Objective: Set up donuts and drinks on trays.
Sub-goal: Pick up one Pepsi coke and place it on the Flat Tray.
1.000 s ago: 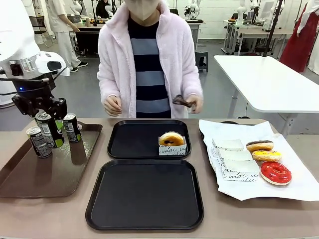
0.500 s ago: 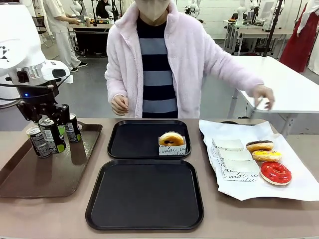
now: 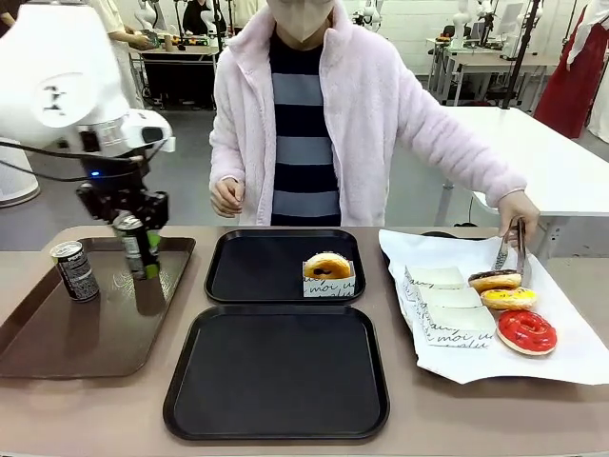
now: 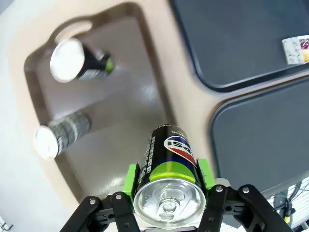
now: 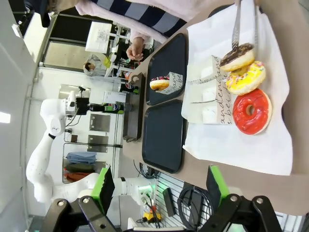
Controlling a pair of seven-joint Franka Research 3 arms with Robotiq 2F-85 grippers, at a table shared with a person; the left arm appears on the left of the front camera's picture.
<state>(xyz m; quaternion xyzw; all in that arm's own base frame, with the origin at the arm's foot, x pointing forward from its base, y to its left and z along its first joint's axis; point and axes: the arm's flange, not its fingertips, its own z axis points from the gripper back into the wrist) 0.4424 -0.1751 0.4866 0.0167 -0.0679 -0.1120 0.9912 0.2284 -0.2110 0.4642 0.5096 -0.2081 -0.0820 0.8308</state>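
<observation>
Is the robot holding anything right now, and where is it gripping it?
Its left pincer holds a can, green pads clamped on opposite sides just below the silver top. The right pincer is open and empty.

Tan table (image 3: 457,414) is carrying, L to R: brown tray (image 3: 57,338) sitting at L side; far black tray (image 3: 252,271) & near black tray (image 3: 276,376) lying mid, edges nearly touching; white paper sheet (image 3: 571,362) lying at R.
</observation>
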